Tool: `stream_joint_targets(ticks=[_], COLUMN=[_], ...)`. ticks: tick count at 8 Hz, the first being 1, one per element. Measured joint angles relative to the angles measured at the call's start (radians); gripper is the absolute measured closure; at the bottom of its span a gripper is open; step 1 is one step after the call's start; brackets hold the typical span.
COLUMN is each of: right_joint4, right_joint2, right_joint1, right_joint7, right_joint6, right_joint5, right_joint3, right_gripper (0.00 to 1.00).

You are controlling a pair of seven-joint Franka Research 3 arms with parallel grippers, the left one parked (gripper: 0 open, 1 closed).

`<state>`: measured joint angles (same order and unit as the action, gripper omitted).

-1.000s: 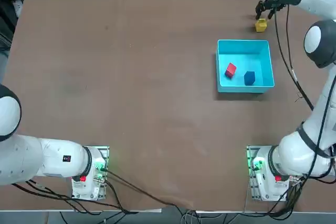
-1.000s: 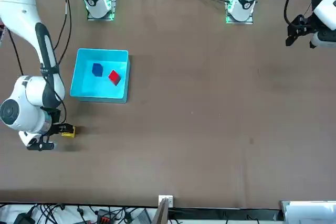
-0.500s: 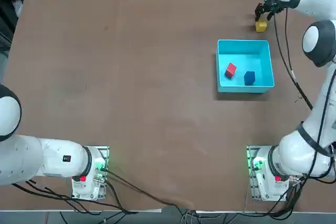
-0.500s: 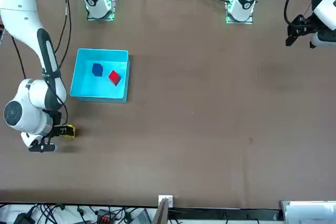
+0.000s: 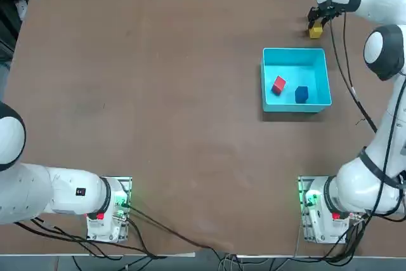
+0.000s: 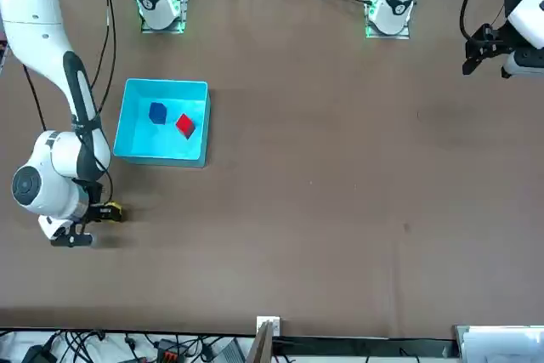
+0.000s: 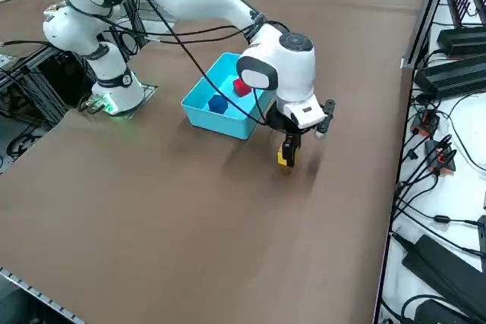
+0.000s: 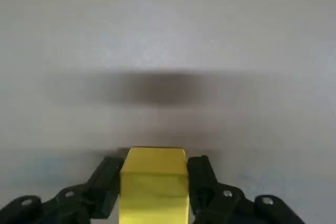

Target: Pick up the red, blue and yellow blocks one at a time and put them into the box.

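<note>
Right gripper (image 7: 288, 156) pointing down at table (image 7: 190, 218), clamped on yellow block (image 7: 284, 158), just beside cyan box (image 7: 199, 105). Red block (image 7: 242, 88) and blue block (image 7: 218, 104) inside box.

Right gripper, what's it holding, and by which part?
The right gripper is shut on the yellow block, a finger on each of two opposite side faces.

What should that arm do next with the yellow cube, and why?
Probably lift it straight up. The right pincer is shut on the yellow block, which sits low at the table outside the box. The red block and blue block are already inside.
</note>
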<state>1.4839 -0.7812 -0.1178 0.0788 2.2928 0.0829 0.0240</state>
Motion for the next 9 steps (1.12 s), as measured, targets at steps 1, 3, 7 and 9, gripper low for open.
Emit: stream_joint_targets(ticks=[1,3,7,9], right_joint4=[0.0,-0.012,0.022,0.184], right_joint2=[0.001,0.029,0.251,0.383], right_joint1=[0.0,0.002,0.042,0.093], right_joint7=[0.0,0.0,-0.004,-0.056], right_joint6=[-0.005,-0.076,-0.335,-0.344], right_joint5=[0.0,0.0,-0.001,-0.01], right_joint3=[0.001,0.004,0.024,0.029], right_gripper=[0.3,0.3,0.3,0.3])
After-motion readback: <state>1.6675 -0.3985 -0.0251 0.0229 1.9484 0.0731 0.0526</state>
